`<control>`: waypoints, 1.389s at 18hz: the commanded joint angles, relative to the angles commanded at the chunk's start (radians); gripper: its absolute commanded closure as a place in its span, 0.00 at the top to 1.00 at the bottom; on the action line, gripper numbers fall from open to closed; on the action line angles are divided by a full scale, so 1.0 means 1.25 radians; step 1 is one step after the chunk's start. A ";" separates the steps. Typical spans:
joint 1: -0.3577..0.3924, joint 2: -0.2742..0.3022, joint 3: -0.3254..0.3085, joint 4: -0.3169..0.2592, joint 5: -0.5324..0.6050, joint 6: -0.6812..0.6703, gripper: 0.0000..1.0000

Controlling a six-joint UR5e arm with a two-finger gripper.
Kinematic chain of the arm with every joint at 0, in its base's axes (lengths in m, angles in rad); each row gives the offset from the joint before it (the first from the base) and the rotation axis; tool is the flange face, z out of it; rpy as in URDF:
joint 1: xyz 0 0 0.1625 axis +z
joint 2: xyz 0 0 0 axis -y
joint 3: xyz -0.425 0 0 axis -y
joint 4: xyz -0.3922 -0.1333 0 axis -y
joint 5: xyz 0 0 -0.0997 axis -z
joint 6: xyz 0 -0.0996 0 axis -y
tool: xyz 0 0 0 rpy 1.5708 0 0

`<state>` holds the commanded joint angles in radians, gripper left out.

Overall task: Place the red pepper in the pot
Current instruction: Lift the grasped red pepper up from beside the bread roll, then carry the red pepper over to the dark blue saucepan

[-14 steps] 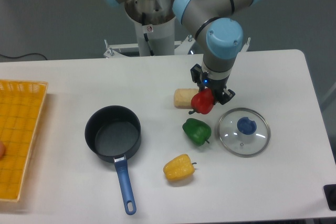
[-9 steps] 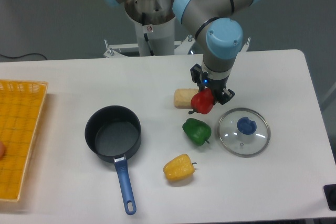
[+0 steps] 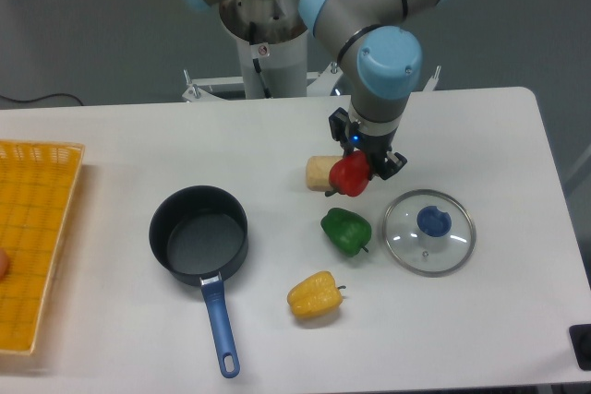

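So the hand (image 3: 356, 165) is clamped on the red pepper (image 3: 350, 174), hanging well above the table (image 3: 480, 126) right of the pot (image 3: 199, 233). Carry step, I'd say: next it swings left over the empty pot, then lets go.

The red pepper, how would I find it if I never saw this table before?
Look at the big grey and blue robot arm reaching over the white table; follow it down to its gripper. The red pepper is pinched there, just in front of a pale yellowish block. It is the only red one: the green pepper and the yellow pepper lie nearer the camera.
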<state>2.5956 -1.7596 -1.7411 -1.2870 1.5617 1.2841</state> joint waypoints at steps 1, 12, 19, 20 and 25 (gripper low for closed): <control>-0.006 0.004 -0.001 0.000 -0.006 -0.010 0.11; -0.164 0.001 0.002 0.020 -0.025 -0.256 0.11; -0.283 -0.039 0.011 0.105 -0.025 -0.422 0.11; -0.296 -0.048 0.011 0.116 -0.025 -0.436 0.11; -0.323 -0.071 0.011 0.128 -0.023 -0.444 0.11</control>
<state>2.1921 -1.8484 -1.7273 -1.1275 1.5324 0.7287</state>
